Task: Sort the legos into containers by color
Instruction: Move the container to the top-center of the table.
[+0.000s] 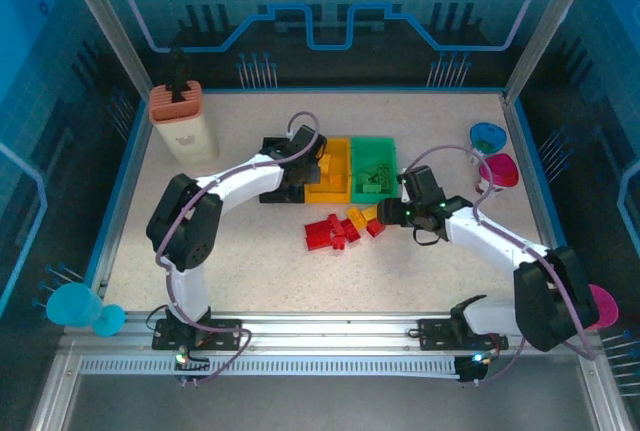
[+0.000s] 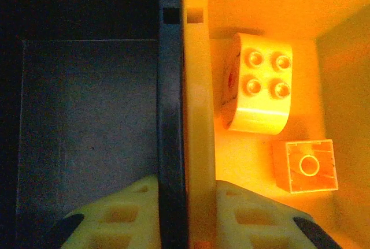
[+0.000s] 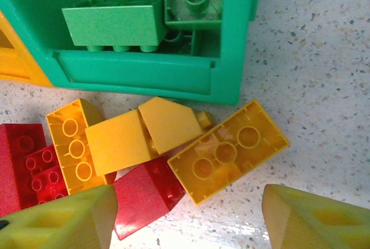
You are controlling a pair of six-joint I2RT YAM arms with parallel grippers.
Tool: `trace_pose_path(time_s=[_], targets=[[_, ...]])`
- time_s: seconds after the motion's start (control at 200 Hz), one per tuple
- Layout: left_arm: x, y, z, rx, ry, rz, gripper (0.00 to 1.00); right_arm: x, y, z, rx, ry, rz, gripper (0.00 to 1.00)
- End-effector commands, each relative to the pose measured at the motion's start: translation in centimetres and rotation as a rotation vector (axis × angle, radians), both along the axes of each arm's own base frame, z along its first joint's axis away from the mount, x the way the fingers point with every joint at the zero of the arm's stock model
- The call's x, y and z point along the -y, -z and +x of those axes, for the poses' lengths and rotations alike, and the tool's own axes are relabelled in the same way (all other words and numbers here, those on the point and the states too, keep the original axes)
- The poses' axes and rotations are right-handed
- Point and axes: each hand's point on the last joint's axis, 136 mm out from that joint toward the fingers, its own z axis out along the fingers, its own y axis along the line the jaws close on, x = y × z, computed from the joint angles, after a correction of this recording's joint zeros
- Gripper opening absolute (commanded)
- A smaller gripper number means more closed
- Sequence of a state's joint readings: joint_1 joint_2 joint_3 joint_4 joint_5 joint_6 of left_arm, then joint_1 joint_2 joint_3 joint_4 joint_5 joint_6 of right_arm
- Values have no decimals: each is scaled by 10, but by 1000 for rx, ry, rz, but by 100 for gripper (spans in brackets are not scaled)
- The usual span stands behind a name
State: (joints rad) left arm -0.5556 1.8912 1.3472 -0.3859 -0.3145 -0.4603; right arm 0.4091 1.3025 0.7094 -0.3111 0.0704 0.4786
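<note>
Yellow brick (image 3: 228, 152), lying just on the near side of the green bin (image 3: 231, 81), looks light, rigid, slick; pinch its long sides; right gripper (image 3: 185, 226) gapes above it; left gripper (image 2: 185, 217) clamps the black-yellow bin walls (image 2: 193, 116).

Three bins stand at the middle of the worktop (image 1: 250, 271): the black bin (image 2: 87, 122), the yellow bin (image 1: 335, 189) and the green bin (image 1: 372, 147). Two yellow bricks (image 2: 260, 84) lie in the yellow bin. Four loose yellow bricks (image 3: 228, 152) and at least two red bricks (image 3: 144, 194) lie before the green bin. Two cups, a blue cup (image 1: 487, 136) and a pink cup (image 1: 500, 169), stand at the right edge.
</note>
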Motion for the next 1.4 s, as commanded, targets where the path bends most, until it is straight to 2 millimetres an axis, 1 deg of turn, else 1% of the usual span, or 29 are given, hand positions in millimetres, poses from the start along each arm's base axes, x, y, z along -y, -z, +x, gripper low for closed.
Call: trace_pose_path(time_s=[0.0,0.17,0.31,0.4,0.485,0.61,0.74,0.8,0.85,0.95,1.006,1.051,1.111,1.181,1.341,1.396], targets=[[32,18,-20,-102,49,-108,23,-9,-14,12,49,-7,14,68],[39,23,-10,-99,34,-124,23,-6,-13,13,49,-1,-5,67],[45,23,5,-89,28,-121,23,-3,-11,12,44,6,-13,67],[45,25,14,-90,17,-120,23,-1,-10,12,45,12,-18,67],[41,25,22,-87,-1,-121,23,1,-10,12,43,18,-20,67],[28,25,31,-84,-37,-129,23,4,-12,12,48,25,-17,67],[22,21,33,-79,-48,-134,23,6,-10,13,39,28,-21,67],[22,18,31,-73,-44,-144,26,6,-7,13,31,29,-24,67],[22,14,29,-68,-43,-160,34,6,-5,13,23,32,-26,67],[25,2,23,-45,-29,-203,50,7,-2,14,7,36,-34,67],[25,-7,19,-32,-23,-225,61,11,1,14,-13,58,-51,67],[26,-16,16,-15,-14,-244,66,15,3,13,-34,82,-62,67],[27,-28,11,9,-3,-269,68,19,5,13,-51,112,-63,67],[25,-45,6,41,9,-290,69,23,5,12,-51,154,-53,66],[19,-81,-9,118,39,-314,69,42,4,10,-78,290,-90,59],[17,-92,-16,143,54,-320,69,43,4,10,-89,300,-96,57]])
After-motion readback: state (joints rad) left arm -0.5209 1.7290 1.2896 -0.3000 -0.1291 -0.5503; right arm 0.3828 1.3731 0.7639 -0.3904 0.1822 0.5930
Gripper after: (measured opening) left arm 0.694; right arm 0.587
